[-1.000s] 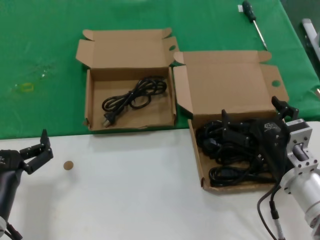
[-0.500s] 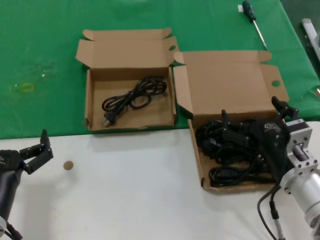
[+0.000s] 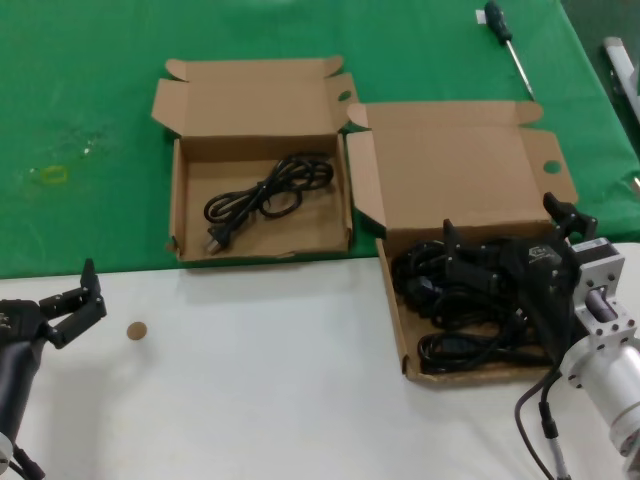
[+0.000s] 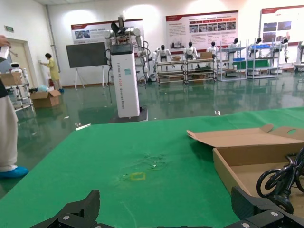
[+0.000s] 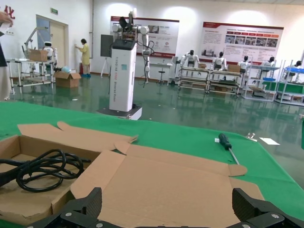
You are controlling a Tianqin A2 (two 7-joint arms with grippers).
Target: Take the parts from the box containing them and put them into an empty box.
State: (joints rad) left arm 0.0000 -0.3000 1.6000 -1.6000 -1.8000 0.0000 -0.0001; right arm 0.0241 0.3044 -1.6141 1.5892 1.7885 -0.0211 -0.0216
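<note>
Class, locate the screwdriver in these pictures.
In the head view, the dark-handled screwdriver lies on the green cloth at the far right, beyond the wider brown cardboard box.

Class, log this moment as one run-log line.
right end effector: open over cords in wider box | left end effector: open, idle | narrower box: one cord

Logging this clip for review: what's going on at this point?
The robot is moving black power cords between two open cardboard boxes. The right claw is above the wider box, open, over the tangled cords, with nothing visibly gripped. One cord already lies in the narrower box on the green cloth. The left claw waits open over the white table, off to the left.
</note>
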